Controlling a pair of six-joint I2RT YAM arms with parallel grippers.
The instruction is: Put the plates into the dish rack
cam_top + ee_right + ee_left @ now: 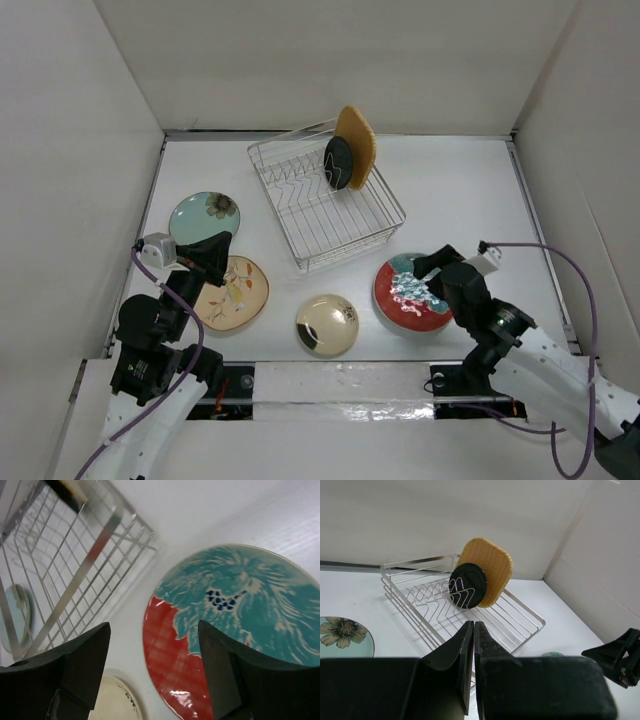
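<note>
Lab test cell: plain white walls around a white table.

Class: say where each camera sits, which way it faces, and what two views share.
Top external: high on the near side, looking down on the silver wire dish rack; left hand and right hand show.
Left wrist: behind the left hand, shown shut, facing the rack.
Right wrist: behind the right hand, shown open, facing down at the red teal-patterned plate.
Shared: top and left wrist both show the orange rounded-square plate racked.
</note>
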